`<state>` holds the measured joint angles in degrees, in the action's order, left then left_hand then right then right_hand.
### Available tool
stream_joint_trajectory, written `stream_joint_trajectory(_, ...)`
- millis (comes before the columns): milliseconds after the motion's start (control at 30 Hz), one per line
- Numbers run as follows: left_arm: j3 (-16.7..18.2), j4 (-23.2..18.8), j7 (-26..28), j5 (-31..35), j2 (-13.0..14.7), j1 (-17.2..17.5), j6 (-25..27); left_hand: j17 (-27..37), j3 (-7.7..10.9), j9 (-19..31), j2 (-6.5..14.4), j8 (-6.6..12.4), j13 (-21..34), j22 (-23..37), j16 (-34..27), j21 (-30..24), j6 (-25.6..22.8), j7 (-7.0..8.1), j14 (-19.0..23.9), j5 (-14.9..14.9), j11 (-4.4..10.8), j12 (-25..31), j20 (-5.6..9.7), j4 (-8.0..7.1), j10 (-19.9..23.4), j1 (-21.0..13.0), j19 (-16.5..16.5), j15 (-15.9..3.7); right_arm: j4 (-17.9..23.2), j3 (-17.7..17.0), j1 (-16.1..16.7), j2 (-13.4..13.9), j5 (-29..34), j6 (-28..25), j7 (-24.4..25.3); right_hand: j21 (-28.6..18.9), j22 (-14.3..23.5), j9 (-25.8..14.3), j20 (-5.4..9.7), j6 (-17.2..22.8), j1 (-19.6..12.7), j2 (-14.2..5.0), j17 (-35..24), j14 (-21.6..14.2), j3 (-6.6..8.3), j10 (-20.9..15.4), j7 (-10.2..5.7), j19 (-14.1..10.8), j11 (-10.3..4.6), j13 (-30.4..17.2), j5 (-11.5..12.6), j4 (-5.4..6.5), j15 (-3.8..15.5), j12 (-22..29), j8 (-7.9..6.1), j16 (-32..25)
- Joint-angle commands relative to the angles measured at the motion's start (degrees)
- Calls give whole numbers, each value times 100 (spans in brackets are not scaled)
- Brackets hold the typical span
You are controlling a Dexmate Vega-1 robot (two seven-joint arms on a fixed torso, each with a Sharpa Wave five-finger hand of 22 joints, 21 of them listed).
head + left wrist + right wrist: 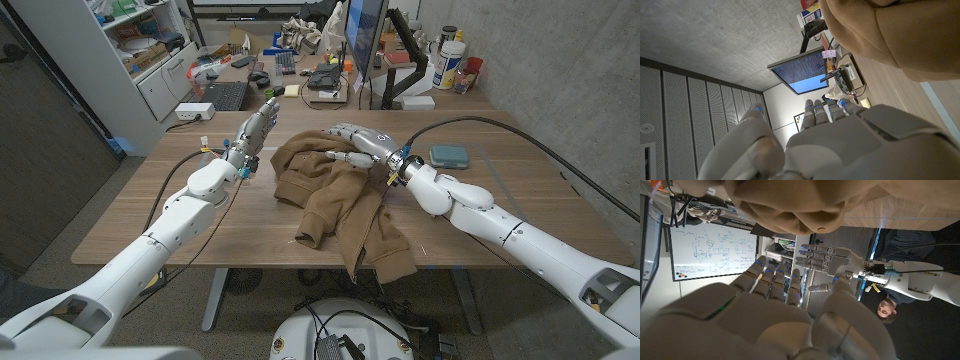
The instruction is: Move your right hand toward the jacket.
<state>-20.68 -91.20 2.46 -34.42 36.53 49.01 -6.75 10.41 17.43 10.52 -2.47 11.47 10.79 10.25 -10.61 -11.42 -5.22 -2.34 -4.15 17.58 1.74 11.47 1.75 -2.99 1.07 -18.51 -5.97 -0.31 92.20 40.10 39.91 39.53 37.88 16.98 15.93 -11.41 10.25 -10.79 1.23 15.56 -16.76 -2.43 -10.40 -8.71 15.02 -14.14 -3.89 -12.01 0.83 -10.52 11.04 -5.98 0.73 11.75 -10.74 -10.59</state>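
Note:
A brown jacket lies crumpled in the middle of the wooden table, one part hanging toward the near edge. My right hand is over the jacket's far right part, fingers stretched out and close together, holding nothing; whether it touches the cloth I cannot tell. My left hand is raised just left of the jacket, fingers straight, empty. The right wrist view has my right hand close under the jacket, with the left hand beyond it. The left wrist view shows my left hand beside the jacket.
A teal flat case lies on the table right of my right hand. Behind the table stands a cluttered desk with a monitor and a keyboard. A person appears in the right wrist view.

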Motion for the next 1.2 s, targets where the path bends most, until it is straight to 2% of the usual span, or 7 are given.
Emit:
stream_joint_trajectory(33, 41, 121, -173, -169, -56, -31, -88, 18, -30, 25, 43, 4, 10, 19, -11, 2, -26, -18, -59, -6, 45, 11, -13, -13, 7, -29, -46, 9, -155, 169, -95, -57, 194, -160, 19, 26, 19, -13, 21, 37, 35, 8, -12, -8, -20, -50, -33, -10, -26, -12, 36, -14, 31, 53, -46, -10)
stream_joint_trajectory(533, 11, 108, -141, -104, -29, -61, -53, 18, -44, 25, 46, 2, 9, 19, -10, 1, -25, -15, -66, -8, 37, 10, -14, -14, 3, -34, -52, 16, -245, 362, -194, -52, 396, -268, 35, 22, 19, -13, 30, 53, 48, 4, -11, -28, -26, -92, -43, -7, -44, -13, 42, -10, 52, 69, -51, -16)
stream_joint_trajectory(1200, -76, 355, -282, -98, -208, -220, -234, 18, -66, 25, 55, 4, 10, 19, -14, -3, -37, -24, -64, -13, 36, 9, -19, -19, -4, -39, -56, 13, -278, 461, -259, -23, 422, -251, -44, 15, 19, -13, 40, 85, 58, -7, -9, -64, -28, -127, -59, -14, -47, -14, 50, -7, 68, 78, -60, -23)
